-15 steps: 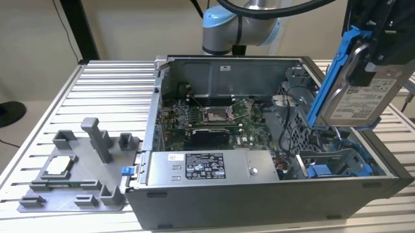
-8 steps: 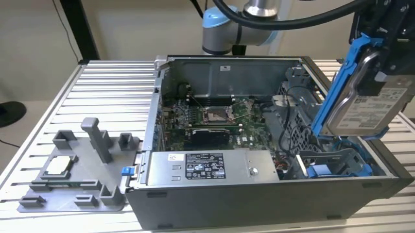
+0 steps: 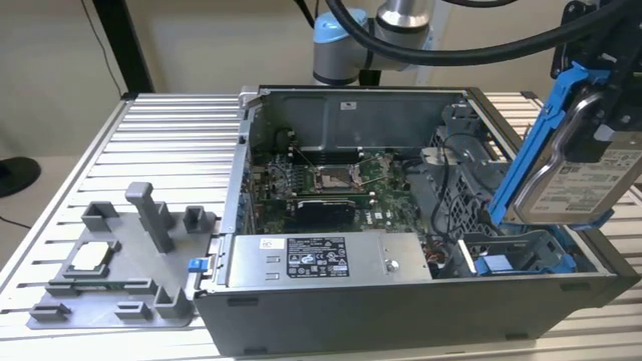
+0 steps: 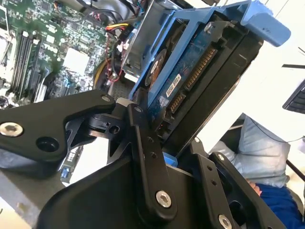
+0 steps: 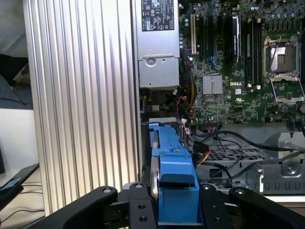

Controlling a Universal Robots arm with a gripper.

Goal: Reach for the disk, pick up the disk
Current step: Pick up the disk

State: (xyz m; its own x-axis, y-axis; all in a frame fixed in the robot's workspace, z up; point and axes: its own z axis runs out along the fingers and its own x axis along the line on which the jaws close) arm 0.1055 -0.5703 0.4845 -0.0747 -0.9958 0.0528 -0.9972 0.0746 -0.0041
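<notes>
At the exterior view's left, a grey fixture (image 3: 116,274) is seen lying on the ribbed table (image 3: 171,143), right beside the open computer case (image 3: 401,248). In the middle, the motherboard (image 3: 331,180) is exposed within the case walls, the power supply (image 3: 326,259) being set along the near edge. At the exterior view's right, the disk (image 3: 576,158) is held tilted above the case's rim, clear of the blue drive bay (image 3: 522,256). The gripper (image 4: 159,143) is clamped on the disk's blue bracket, its fingers (image 4: 143,143) pressed against the edge.
</notes>
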